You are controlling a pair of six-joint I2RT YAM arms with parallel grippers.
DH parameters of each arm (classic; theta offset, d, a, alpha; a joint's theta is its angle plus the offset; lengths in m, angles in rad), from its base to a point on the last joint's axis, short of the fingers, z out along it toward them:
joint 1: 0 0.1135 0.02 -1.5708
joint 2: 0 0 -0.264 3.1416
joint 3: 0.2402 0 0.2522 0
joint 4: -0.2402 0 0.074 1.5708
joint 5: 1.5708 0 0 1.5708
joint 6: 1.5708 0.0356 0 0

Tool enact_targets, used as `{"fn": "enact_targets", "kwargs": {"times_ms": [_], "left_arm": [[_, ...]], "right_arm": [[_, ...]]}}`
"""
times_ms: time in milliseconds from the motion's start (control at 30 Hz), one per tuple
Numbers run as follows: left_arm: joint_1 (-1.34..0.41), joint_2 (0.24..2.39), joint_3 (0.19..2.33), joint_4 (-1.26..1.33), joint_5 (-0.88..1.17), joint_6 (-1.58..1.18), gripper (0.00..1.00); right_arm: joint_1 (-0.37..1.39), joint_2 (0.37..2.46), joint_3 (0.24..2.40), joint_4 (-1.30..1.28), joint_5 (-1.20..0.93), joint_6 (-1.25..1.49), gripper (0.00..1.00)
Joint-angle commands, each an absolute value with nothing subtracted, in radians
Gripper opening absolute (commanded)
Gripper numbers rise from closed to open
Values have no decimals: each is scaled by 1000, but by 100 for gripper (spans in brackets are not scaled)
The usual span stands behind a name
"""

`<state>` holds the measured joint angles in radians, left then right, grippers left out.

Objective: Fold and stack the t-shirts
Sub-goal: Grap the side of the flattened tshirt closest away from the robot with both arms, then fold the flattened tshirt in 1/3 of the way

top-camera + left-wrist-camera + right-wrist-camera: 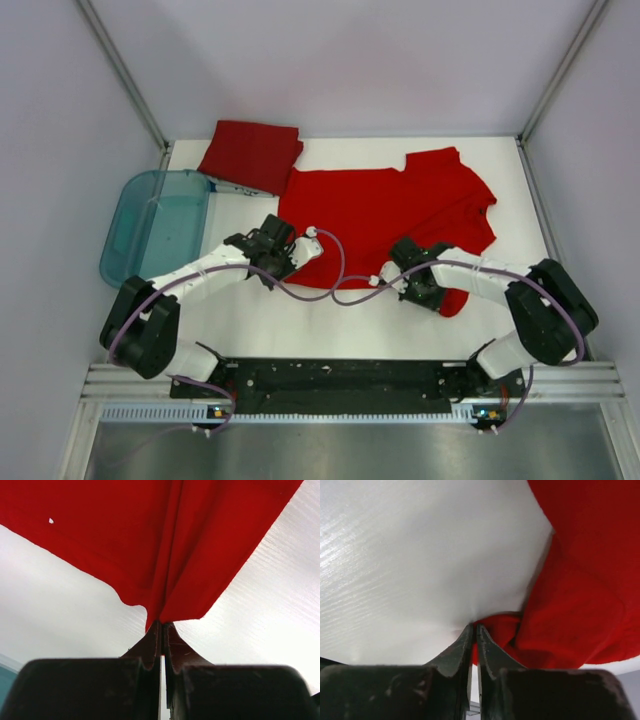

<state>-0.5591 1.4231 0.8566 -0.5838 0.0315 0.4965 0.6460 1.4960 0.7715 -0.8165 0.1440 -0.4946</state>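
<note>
A red t-shirt [390,205] lies spread on the white table, partly bunched at its right side. A second red t-shirt [250,155] lies folded at the back left. My left gripper [283,250] is shut on the spread shirt's near left corner; in the left wrist view the cloth [165,550] fans out from the closed fingertips [163,626]. My right gripper [412,283] is shut on the shirt's near right edge; in the right wrist view the red cloth [580,595] bunches at the closed tips [474,628].
A translucent teal tub [158,222] stands at the table's left edge, next to my left arm. Grey walls and metal frame posts close in the table at the back and both sides.
</note>
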Motion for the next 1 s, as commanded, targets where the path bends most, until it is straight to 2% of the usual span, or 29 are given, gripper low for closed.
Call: {"fn": "enact_targets", "kwargs": {"times_ms": [0,300,600,767,967], "left_arm": [[-560,1404,874,-591,9,500,0],[-552,1364,957,-692,-37,535,0],[-551,1278,1038,-853,-66,537,0],[-551,1259,1037,-877,-54,515,0],[-551,1253,1072,-861,-29,489,0]], "right_arm": [[655,1415,726,-802,208,-482,0],[621,1047,730,-1070,434,-488,0],[604,787,889,-1290,472,-498,0],[603,726,942,-1244,417,-563,0],[601,759,851,-988,445,-656,0]]}}
